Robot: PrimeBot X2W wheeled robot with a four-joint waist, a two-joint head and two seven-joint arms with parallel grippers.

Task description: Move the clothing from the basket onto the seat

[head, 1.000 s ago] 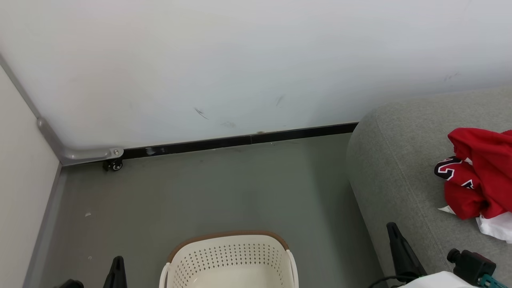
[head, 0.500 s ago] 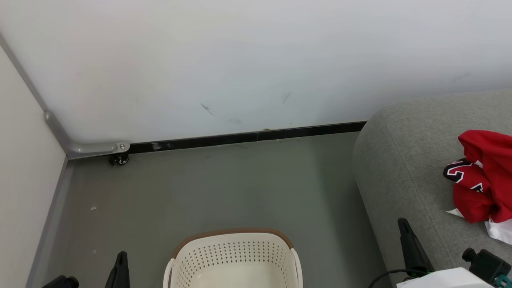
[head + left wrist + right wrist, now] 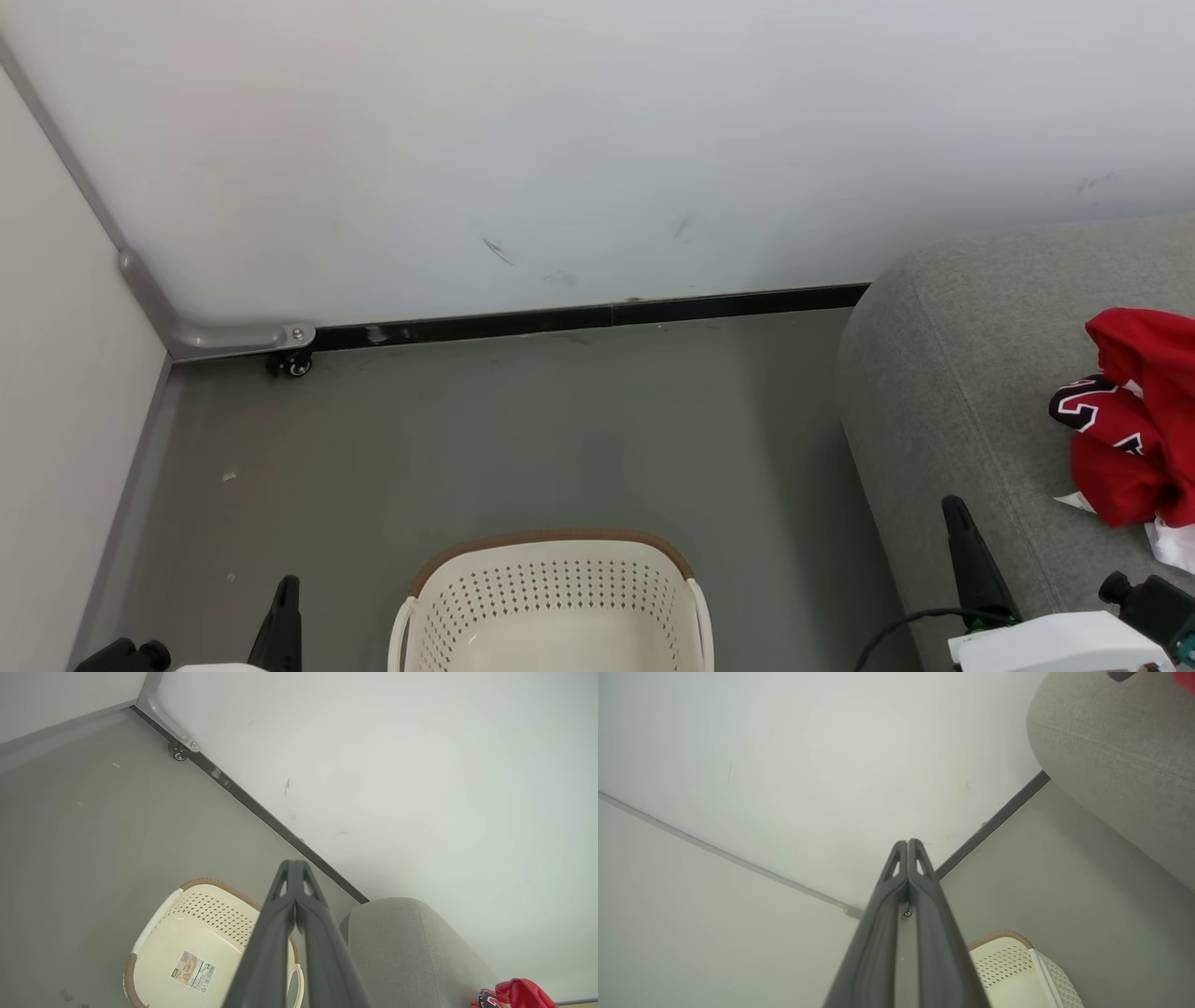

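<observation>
The clothing (image 3: pixel 1134 420) lies on the seat (image 3: pixel 952 373), right of the basket (image 3: pixel 551 539) and well apart from it. The left gripper (image 3: pixel 294 865) is left of the basket and the right gripper (image 3: pixel 907 844) is to its right. Each has its fingers pressed together, tip to tip.

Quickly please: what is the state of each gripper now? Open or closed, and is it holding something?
Left gripper: closed, fingers pressed together, holding nothing.
Right gripper: closed, fingers pressed together, holding nothing.
</observation>
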